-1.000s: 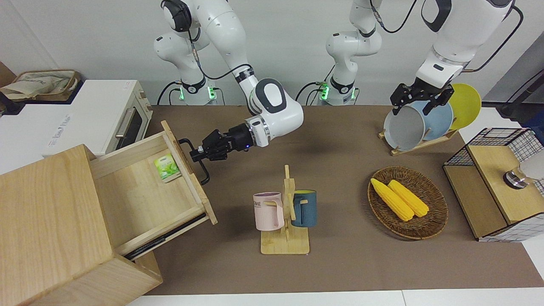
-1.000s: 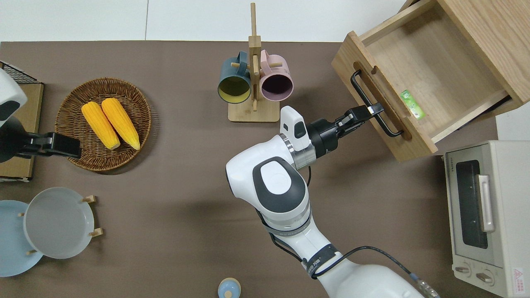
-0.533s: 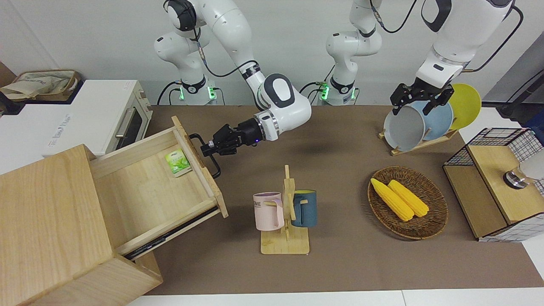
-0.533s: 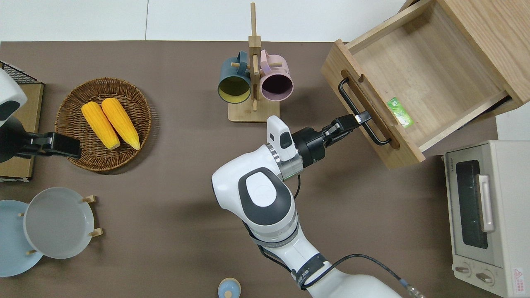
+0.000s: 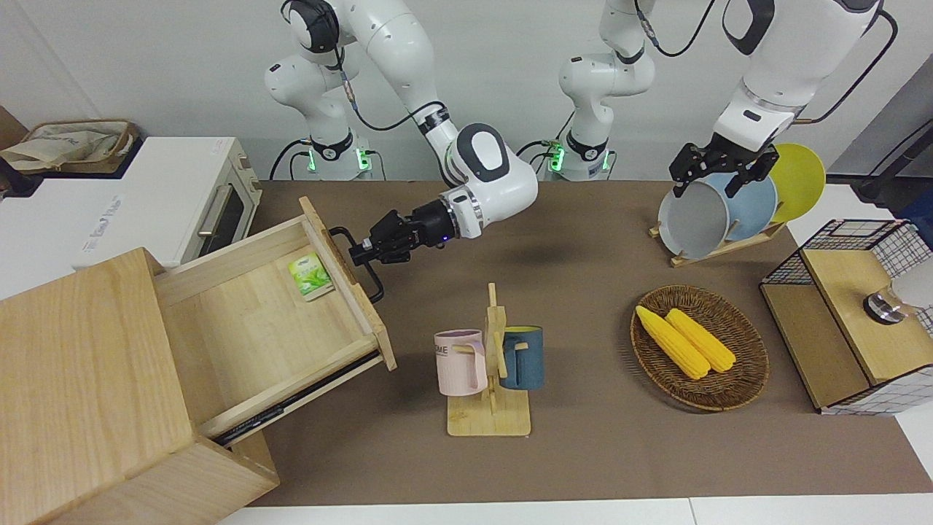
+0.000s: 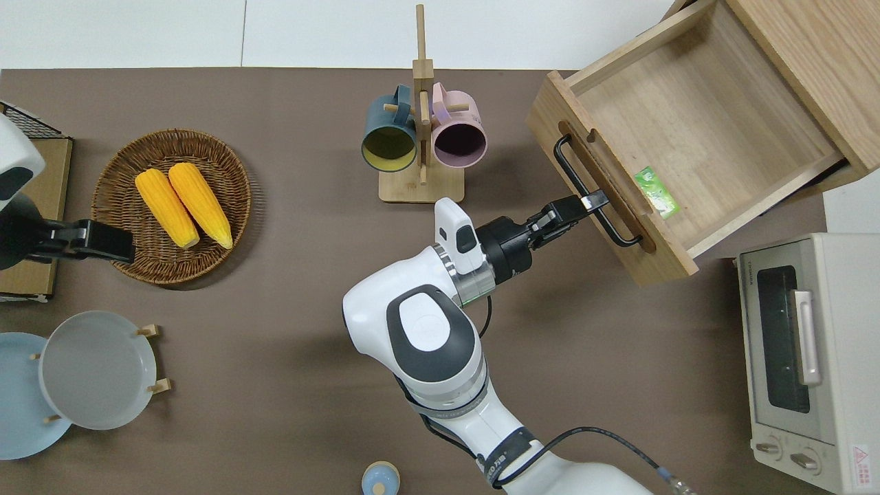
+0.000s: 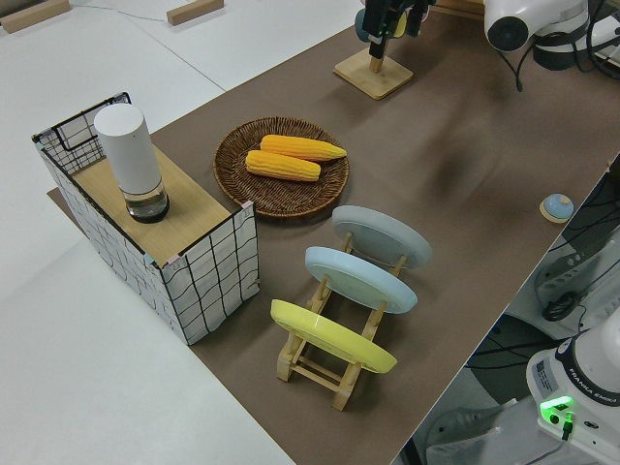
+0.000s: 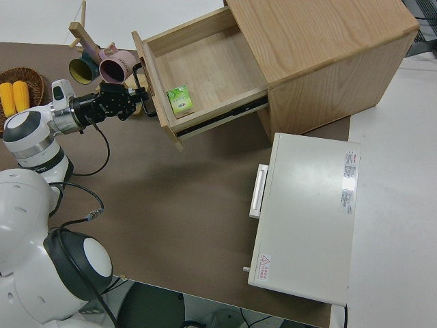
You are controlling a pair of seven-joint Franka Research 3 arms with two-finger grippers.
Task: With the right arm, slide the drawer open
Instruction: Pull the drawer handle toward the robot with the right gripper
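Overhead view shows our right claw (image 6: 590, 202) clamped on the black bar handle (image 6: 591, 192) of the drawer (image 6: 694, 130), which stands well out of the cabinet (image 6: 818, 62) at the right arm's end of the bench (image 6: 289, 330). We judge the pull nearly done; what is left is to let go and back away. Open bench lies along the pull line, though the mug rack (image 6: 421, 137) stands near the drawer's front corner. A green packet (image 6: 656, 201) lies inside. Our left arm is parked; its claw (image 5: 721, 164) is open.
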